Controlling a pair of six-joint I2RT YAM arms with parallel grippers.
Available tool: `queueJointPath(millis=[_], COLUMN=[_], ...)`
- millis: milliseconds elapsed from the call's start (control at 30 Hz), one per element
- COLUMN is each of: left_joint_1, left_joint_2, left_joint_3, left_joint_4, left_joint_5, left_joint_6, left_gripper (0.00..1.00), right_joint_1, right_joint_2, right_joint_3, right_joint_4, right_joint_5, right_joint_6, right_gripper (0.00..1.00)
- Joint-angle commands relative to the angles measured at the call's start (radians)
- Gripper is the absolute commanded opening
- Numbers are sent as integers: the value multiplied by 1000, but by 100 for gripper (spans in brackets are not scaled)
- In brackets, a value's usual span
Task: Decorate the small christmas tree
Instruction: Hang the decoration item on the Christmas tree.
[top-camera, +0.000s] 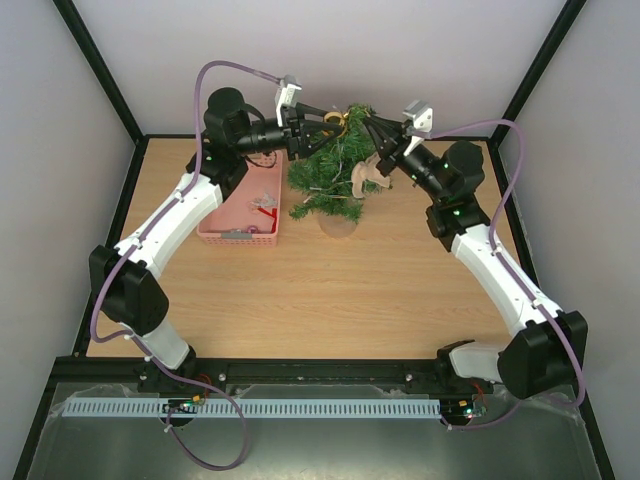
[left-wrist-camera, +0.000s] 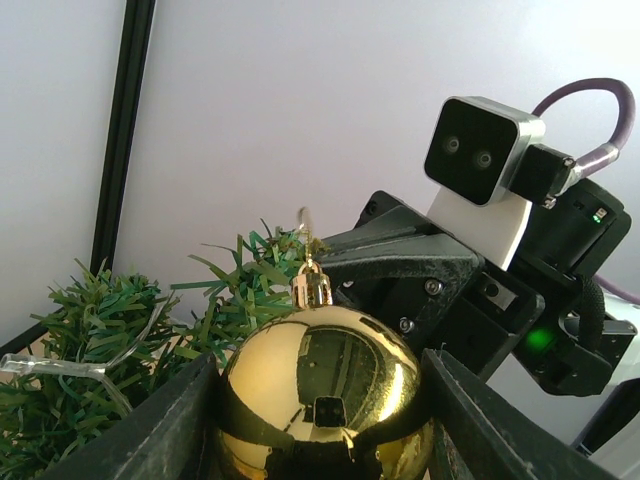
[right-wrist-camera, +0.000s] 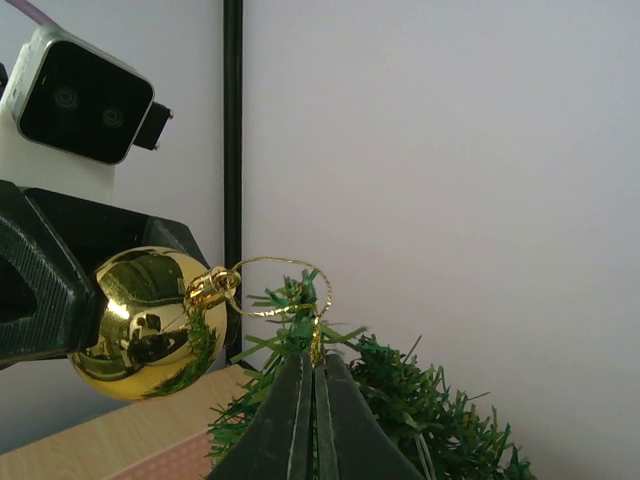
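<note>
My right gripper (right-wrist-camera: 314, 368) has its jaws pressed fully together, and its wrist view shows the low end of a thin gold loop (right-wrist-camera: 290, 285) pinched at their tips, right against the top sprigs of the small christmas tree (right-wrist-camera: 400, 400). That loop runs to the cap of a gold bauble (right-wrist-camera: 150, 322), which my left gripper (left-wrist-camera: 320, 405) has clamped between its half-parted fingers (left-wrist-camera: 165, 435), one on each flank of the ball. From the left wrist the bauble's cap points up, with green needles and a pale string just behind it. Only the overhead view gives me the whole tree (top-camera: 330, 170). It stands at the far middle of the table (top-camera: 330, 300) on its round pale base (top-camera: 338, 224), its long axis running up from the base and its tip at the far end, between the two grippers. I cannot tell if it leans. A pale tan shape (top-camera: 365, 178) sits at its right side, too small for me to name. Just left of the tree is a pink basket (top-camera: 240, 236) holding a few small pieces, one reddish, that I cannot make out.
</note>
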Motion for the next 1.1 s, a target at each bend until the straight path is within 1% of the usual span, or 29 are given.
queueJointPath(millis=[0,233,600,1067], left_joint_1=[-5,-6,-6,-4], left_joint_2=[-14,-19,-10,-3], left_joint_3=[-4,-9,-8,-27], left_joint_4=[32,32,26,0], left_joint_5=[18,15,-4,-12], left_joint_6=[3,5,-4,7], left_gripper=[21,21,21,21], right_joint_1=[5,5,4,4], right_joint_2=[-38,-44,-32,8], right_joint_3=[19,26,68,90], right_joint_4=[35,22,-66,-127], right_joint_5=[23,37,60,59], right_joint_6=[15,19,11,3], right_gripper=[2,2,2,2])
